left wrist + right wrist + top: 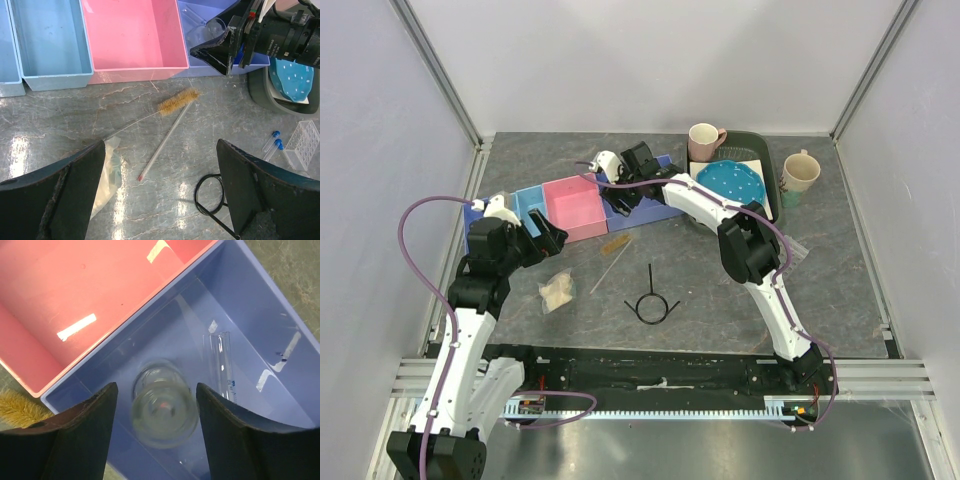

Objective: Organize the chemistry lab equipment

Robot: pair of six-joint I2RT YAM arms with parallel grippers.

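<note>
Both pincers gape: your left pincer [160, 150] empty, your right pincer [156, 390] loose around the clear beaker [165, 415]. Lift straight out of the purple bin [250, 330].

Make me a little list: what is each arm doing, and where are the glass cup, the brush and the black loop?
left end effector: open, holding nothing, above the table
right end effector: open, over the purple bin
clear beaker: inside the purple bin, under the right end effector
brush: on the table by the pink bin
thin rod: on the table beside the brush
black wire loop: on the table, nearer the arm bases
</note>
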